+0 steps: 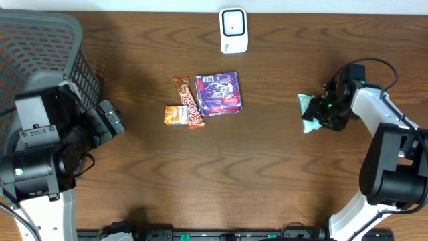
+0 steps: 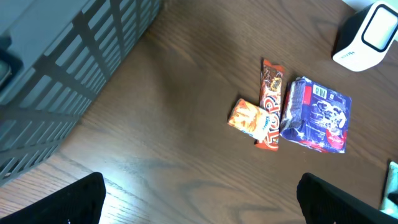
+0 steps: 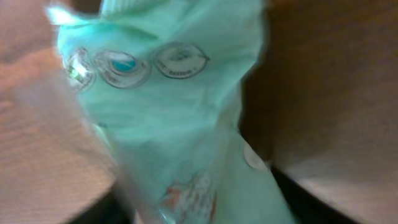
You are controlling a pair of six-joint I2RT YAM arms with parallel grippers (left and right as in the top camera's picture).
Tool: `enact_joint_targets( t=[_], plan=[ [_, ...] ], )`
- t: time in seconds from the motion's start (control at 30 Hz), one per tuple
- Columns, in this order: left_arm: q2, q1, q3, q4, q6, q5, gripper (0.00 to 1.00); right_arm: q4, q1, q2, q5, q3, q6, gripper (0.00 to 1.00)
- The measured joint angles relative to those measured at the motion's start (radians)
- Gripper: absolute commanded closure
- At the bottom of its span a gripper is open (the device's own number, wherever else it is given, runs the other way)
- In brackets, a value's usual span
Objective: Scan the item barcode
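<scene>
A mint-green packet (image 1: pixel 308 111) lies at the right of the table, and my right gripper (image 1: pixel 322 111) is closing on it. In the right wrist view the packet (image 3: pixel 174 112) fills the frame, blurred, between the dark fingers of the right gripper (image 3: pixel 199 211). No barcode shows on its visible face. The white barcode scanner (image 1: pixel 233 30) stands at the far middle edge, also seen as the scanner (image 2: pixel 367 34) in the left wrist view. My left gripper (image 1: pixel 110 120) is open over bare wood at the left, and the left gripper (image 2: pixel 199 199) has nothing between its fingers.
A purple packet (image 1: pixel 219 94), a red-brown bar (image 1: pixel 188 102) and a small orange packet (image 1: pixel 175 115) lie together mid-table. A grey mesh basket (image 1: pixel 40 47) stands at the far left beside the left arm.
</scene>
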Motion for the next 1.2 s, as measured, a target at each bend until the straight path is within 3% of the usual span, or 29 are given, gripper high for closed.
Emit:
enact_joint_targets(
  t=[0.17,0.2,0.43,0.67,0.83,1.0,1.2],
  plan=[
    [0.0,0.0,0.0,0.0,0.0,0.0,0.02,0.082,0.0,-0.001,-0.123,-0.037,0.0,0.96],
    [0.0,0.0,0.0,0.0,0.0,0.0,0.02,0.093,0.0,0.0,-0.147,-0.04,0.002,0.98],
    [0.0,0.0,0.0,0.0,0.0,0.0,0.02,0.266,0.009,0.003,-0.414,-0.053,0.117,0.99],
    [0.0,0.0,0.0,0.001,0.0,0.0,0.02,0.753,0.089,0.003,-0.623,-0.059,0.451,0.99],
    [0.0,0.0,0.0,0.001,0.0,0.0,0.02,1.038,0.223,0.003,-0.571,-0.058,0.709,0.99],
    [0.0,0.0,0.0,0.0,0.0,0.0,0.02,1.06,0.359,0.014,-0.418,-0.027,0.855,0.99],
    [0.0,0.0,0.0,0.001,0.0,0.0,0.02,0.99,0.47,0.111,-0.283,0.227,0.894,0.99]
  ],
)
